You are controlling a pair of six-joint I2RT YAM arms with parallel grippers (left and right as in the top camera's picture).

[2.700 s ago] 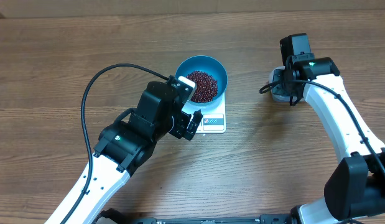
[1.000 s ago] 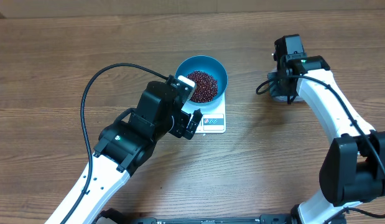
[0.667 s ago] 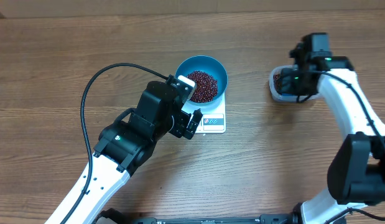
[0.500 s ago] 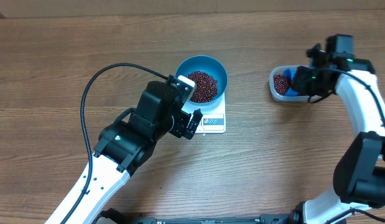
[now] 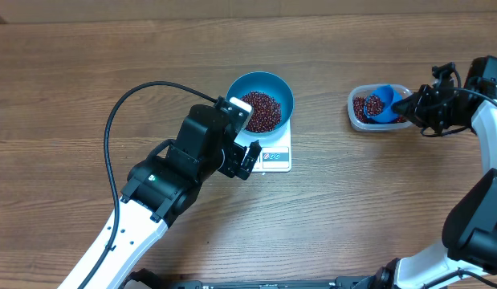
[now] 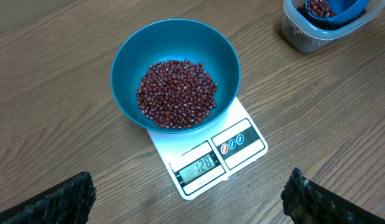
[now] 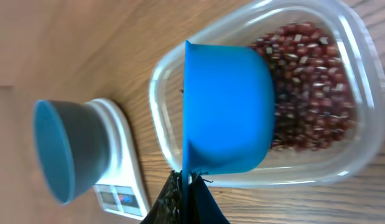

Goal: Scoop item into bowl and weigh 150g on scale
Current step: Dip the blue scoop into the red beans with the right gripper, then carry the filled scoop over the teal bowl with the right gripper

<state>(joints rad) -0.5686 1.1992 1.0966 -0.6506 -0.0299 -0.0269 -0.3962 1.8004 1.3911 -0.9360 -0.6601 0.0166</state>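
Lots of small dark red-brown beans [image 6: 176,93] lay in a loose pile at the bottom of the round deep blue bowl [image 6: 127,59]. The bowl stood on the flat white square scale [image 6: 245,140], top middle of the overhead view. Its little screen showed 128. The left gripper [image 6: 189,199] hung just beside the scale, fingers spread wide, touching nothing. At the right edge, the right gripper [image 5: 414,104] pinched a small blue scoop [image 5: 383,104] holding beans over a clear plastic tub [image 5: 354,120].
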